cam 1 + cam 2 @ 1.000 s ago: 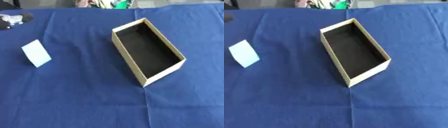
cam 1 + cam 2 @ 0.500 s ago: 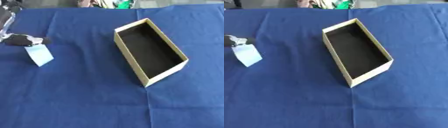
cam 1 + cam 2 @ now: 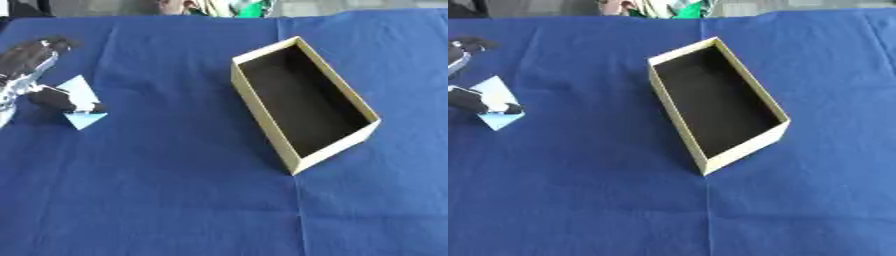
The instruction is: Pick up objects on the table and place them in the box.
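**Item: pale block, left hand above it, box waiting**

Block (image 3: 80, 102): pale blue-white, small, solid, lying at about 9 o'clock on the blue cloth (image 3: 175, 200); one corner points toward 6 o'clock; judged very light, and standing up from the cloth with sides to grip; best taken by its sides, pinched between thumb and fingers.

Left hand (image 3: 35, 75): black with silver parts, entering from the 9 o'clock edge; arm angled down from about 10 o'clock; one dark digit (image 3: 66, 100) reaches over the block's upper face, the rest of the hand stretches toward 11 o'clock; digits look spread rather than curled; whether anything sits under the block cannot be told, so no completed pinch is recorded.

Right hand: not shown in either view.

Box (image 3: 302, 102): tan cardboard, open top, dark interior, nothing visible inside; set askew, long axis running from 12 to 5 o'clock; well apart from the block, at roughly 3 o'clock from it.
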Robot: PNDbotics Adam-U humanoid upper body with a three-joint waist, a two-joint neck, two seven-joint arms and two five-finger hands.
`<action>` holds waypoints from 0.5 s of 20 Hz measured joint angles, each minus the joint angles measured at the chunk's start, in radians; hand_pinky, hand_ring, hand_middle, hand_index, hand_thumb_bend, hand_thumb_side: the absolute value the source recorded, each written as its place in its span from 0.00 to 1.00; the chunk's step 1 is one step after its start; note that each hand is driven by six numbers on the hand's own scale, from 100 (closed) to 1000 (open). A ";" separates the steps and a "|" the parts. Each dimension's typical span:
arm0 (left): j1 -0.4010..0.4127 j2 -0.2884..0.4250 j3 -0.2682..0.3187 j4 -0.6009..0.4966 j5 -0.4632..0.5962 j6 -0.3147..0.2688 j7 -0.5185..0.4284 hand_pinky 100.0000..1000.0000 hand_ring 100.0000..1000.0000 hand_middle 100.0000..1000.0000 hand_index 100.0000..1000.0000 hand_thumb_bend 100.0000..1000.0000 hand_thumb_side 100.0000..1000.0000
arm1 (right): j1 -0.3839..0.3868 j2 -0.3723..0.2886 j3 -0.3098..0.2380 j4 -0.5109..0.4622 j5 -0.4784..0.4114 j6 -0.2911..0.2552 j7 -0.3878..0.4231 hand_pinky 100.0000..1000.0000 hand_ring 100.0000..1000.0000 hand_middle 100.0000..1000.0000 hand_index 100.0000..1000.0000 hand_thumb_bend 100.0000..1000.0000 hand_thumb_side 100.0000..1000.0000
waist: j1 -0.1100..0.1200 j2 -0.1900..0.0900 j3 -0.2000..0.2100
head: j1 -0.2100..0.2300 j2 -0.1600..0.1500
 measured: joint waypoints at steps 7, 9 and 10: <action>-0.061 -0.034 0.174 0.009 -0.086 -0.025 -0.582 0.82 0.94 0.88 0.96 0.80 0.43 | 0.009 0.007 0.001 0.000 0.003 0.005 0.004 0.65 0.81 0.61 0.80 0.00 0.99 | 0.000 0.000 0.002 | -0.001 0.002; -0.061 -0.035 0.187 0.007 -0.073 -0.020 -0.627 0.83 0.94 0.87 0.95 0.81 0.46 | 0.010 0.007 0.001 0.000 0.004 0.006 0.005 0.65 0.81 0.61 0.80 0.00 0.99 | 0.000 0.000 0.000 | -0.001 0.002; -0.061 -0.035 0.192 0.008 -0.061 -0.019 -0.638 0.83 0.93 0.86 0.95 0.80 0.47 | 0.011 0.007 0.003 0.000 0.004 0.006 0.005 0.65 0.81 0.61 0.80 0.00 0.99 | 0.000 0.000 0.000 | -0.001 0.002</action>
